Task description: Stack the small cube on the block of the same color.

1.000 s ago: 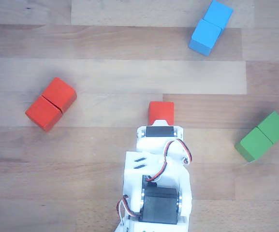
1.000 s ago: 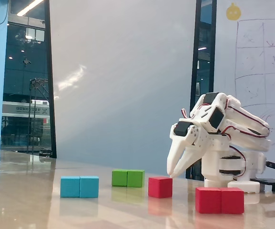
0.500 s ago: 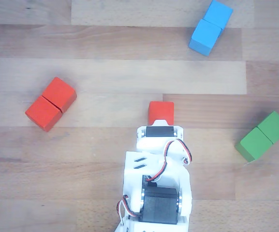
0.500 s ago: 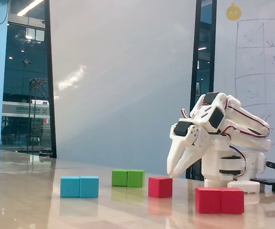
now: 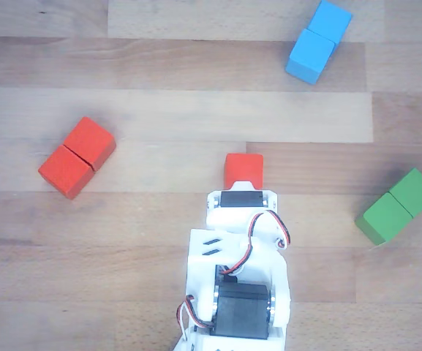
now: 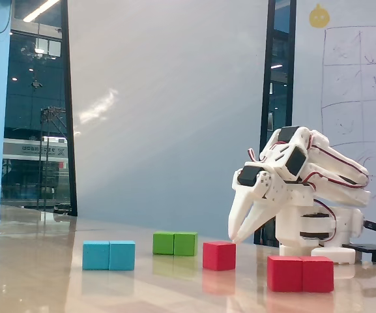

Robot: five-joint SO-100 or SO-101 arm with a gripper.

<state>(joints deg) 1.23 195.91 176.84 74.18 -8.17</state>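
The small red cube [image 5: 243, 170] [image 6: 219, 255] rests on the wooden table just ahead of the arm's wrist [image 5: 240, 199], which hides the fingers from above. In the fixed view my gripper [image 6: 233, 238] points down, its tips meeting just above the cube's right top corner with nothing between them. They do not touch the cube. The red block [image 5: 77, 156] [image 6: 300, 273], two joined cubes with a seam, lies apart: at the left in the other view, at the front right in the fixed view.
A blue two-cube block [image 5: 318, 41] [image 6: 109, 255] and a green two-cube block [image 5: 396, 205] [image 6: 174, 243] lie on the table, well apart from the red pieces. The white arm's base [image 6: 315, 228] stands behind the red block in the fixed view.
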